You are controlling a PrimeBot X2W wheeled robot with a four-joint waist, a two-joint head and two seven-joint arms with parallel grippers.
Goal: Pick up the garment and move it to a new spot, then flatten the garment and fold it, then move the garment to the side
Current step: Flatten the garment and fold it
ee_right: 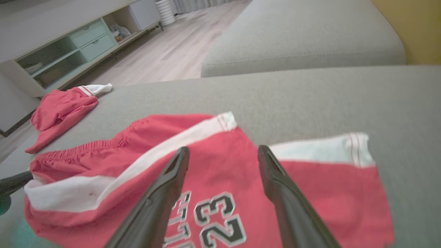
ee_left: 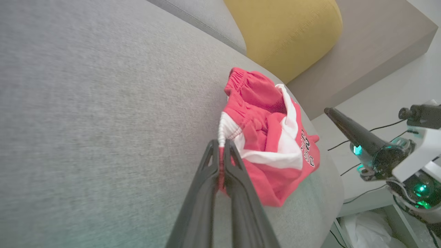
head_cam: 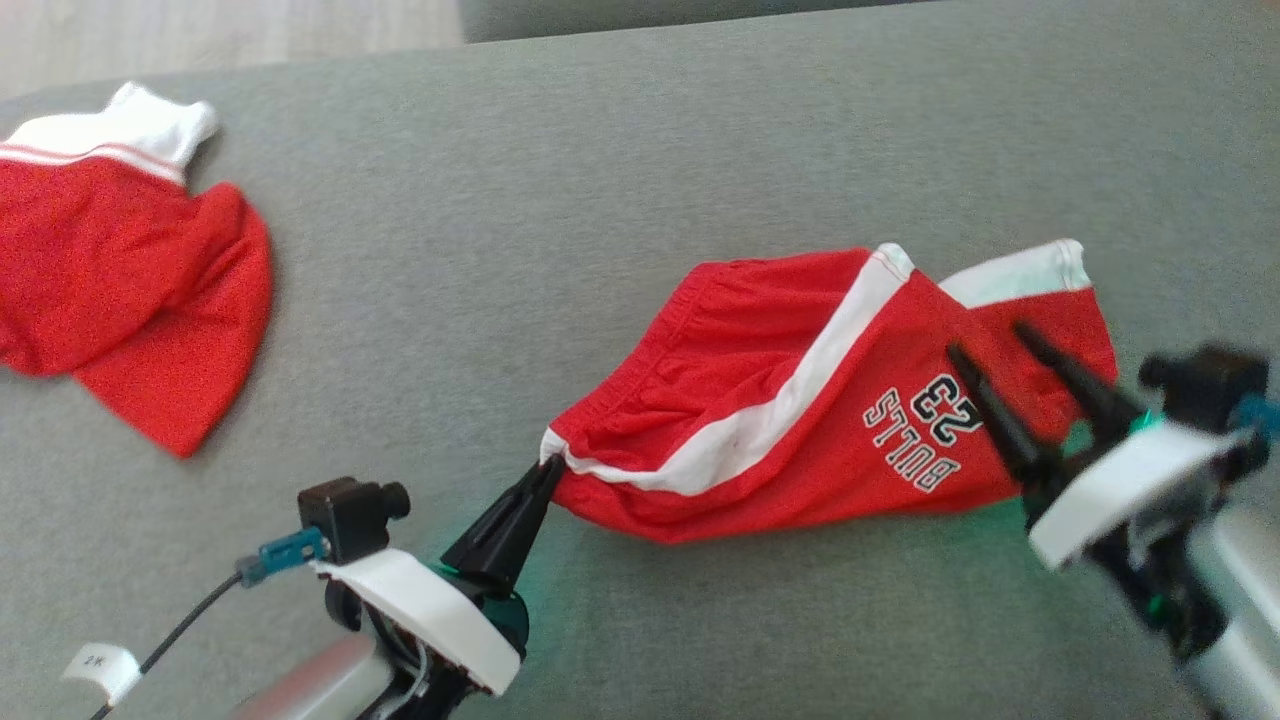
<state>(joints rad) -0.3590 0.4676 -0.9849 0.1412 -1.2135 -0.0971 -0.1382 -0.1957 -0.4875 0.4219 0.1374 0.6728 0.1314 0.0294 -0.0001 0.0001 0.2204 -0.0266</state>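
Head view: left gripper (head_cam: 550,465) pinched the red shorts (head_cam: 800,400) by a waistband corner on the grey couch (head_cam: 600,150). Left wrist view: that thin hold could slip under tension. Right wrist view: right gripper (ee_right: 223,148) stood spread over the print.

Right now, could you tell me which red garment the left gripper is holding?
The shorts printed BULLS 23, pinched at their corner by the left gripper; the other red garment lies apart at far left, untouched.

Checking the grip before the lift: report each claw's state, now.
Left claw: shut on the waistband corner of the red shorts.
Right claw: open over the shorts, holding nothing.
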